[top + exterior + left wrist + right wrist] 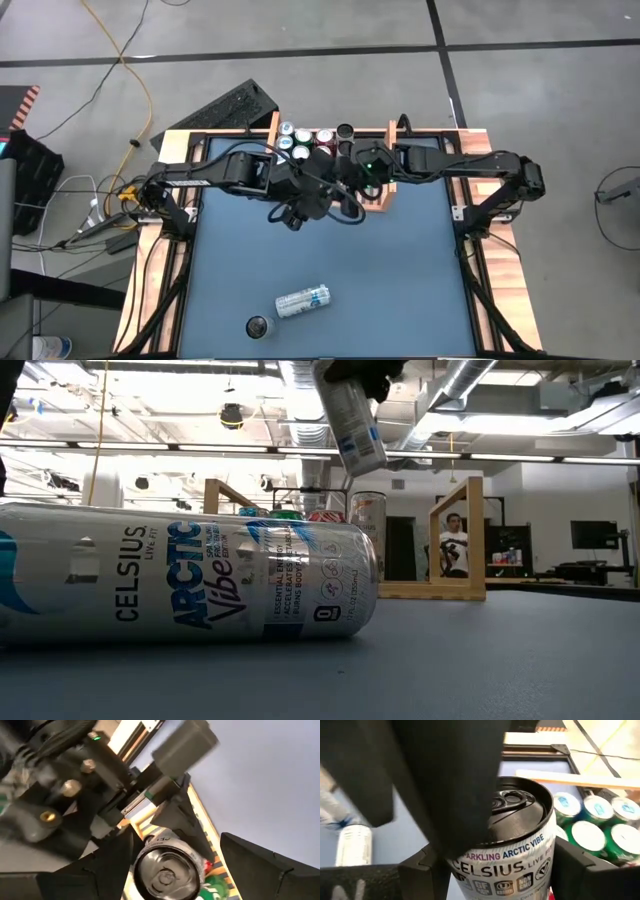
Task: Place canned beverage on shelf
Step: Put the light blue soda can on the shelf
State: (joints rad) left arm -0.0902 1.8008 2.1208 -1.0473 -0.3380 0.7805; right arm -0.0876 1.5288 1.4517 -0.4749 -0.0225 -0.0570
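A white Celsius can [355, 422] hangs tilted high above the blue table, in front of the wooden shelf [272, 132]. My right gripper [500, 867] is shut on it. My left gripper [172, 865] is open and faces the can's end [167, 872], with a finger on either side of it and shelf showing in the gap beside one finger. I cannot tell whether it touches the can. Several cans [305, 140] stand upright in the shelf. Another Celsius can [302, 300] lies on its side near the front edge. My right gripper pinches the can's side wall [460, 870] between its two fingers [580, 865], a little below the top rim. The can is lifted clear of the table. It hangs tilted, tab end up, with its lower body free [368, 455].
A dark can [258, 326] stands upright near the table's front edge, left of the lying can. The shelf's raised side boards [455, 540] flank the standing cans. A black slab and cables lie on the floor beyond the far left corner. A person [452, 548] stands in the room behind.
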